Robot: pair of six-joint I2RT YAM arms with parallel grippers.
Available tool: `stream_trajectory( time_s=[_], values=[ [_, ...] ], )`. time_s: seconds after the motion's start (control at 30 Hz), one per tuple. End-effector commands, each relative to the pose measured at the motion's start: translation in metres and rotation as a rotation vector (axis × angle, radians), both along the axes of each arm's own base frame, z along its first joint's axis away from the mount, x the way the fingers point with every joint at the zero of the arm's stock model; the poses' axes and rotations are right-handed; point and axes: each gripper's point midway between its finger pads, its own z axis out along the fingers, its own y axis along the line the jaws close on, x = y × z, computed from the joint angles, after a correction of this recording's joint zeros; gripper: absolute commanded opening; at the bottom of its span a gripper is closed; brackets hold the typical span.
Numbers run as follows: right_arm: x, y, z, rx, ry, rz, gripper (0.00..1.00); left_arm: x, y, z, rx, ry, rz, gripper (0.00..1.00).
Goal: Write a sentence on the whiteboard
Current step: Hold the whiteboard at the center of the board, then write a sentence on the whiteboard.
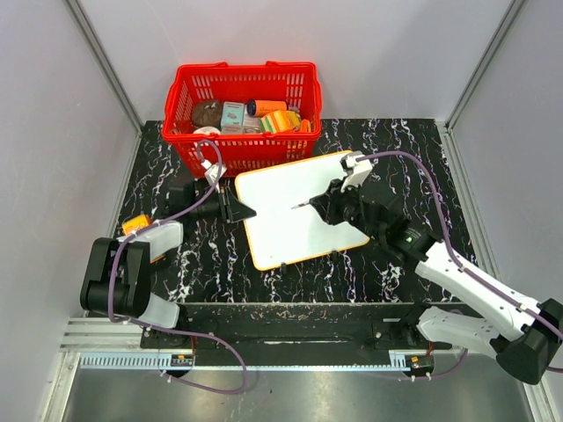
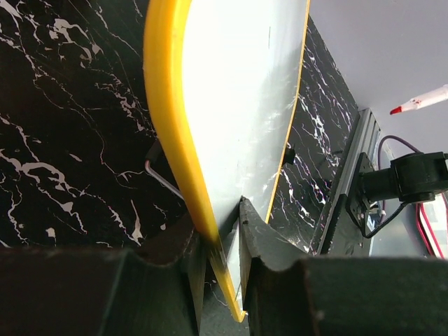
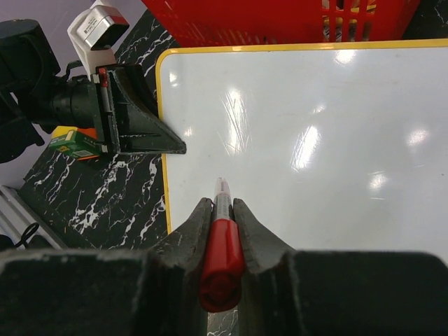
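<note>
The whiteboard (image 1: 281, 233) is held tilted up off the black marbled table (image 1: 396, 145), just beside the red basket (image 1: 242, 154), its face plain white with glare. The left gripper (image 1: 239, 209) is clenched on its yellow left rim. The right gripper (image 1: 324, 207) grasps a red marker (image 3: 222, 252), tip over the board; it isn't touching. Labels on the basket's packets (image 1: 233, 114) and the small orange box (image 1: 134, 225) are too small to read.

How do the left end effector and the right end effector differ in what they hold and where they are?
The left end effector is shut on the yellow rim of the whiteboard; the right end effector is shut on a red marker. The left sits beside the board, the right above it. Both are black and closed.
</note>
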Motion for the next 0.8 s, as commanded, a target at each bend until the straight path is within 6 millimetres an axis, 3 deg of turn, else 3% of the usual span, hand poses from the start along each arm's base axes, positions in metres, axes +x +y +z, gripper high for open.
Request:
stream_trajectory(
  time_s=[0.0, 0.07, 0.5, 0.77],
  values=[
    [0.01, 0.013, 0.015, -0.003, -0.075, 0.028, 0.0, -0.005, 0.003, -0.016, 0.068, -0.071, -0.013, 0.0],
    [0.015, 0.021, 0.012, -0.014, -0.077, 0.041, 0.0, -0.005, 0.003, -0.016, 0.068, -0.07, -0.01, 0.0],
    [0.035, 0.056, 0.044, 0.011, -0.256, 0.068, 0.0, -0.005, 0.005, -0.016, 0.076, -0.076, 0.003, 0.0],
    [0.05, 0.069, 0.04, -0.004, -0.284, 0.061, 0.0, -0.006, 0.006, -0.017, 0.083, -0.08, 0.006, 0.0]
  ],
)
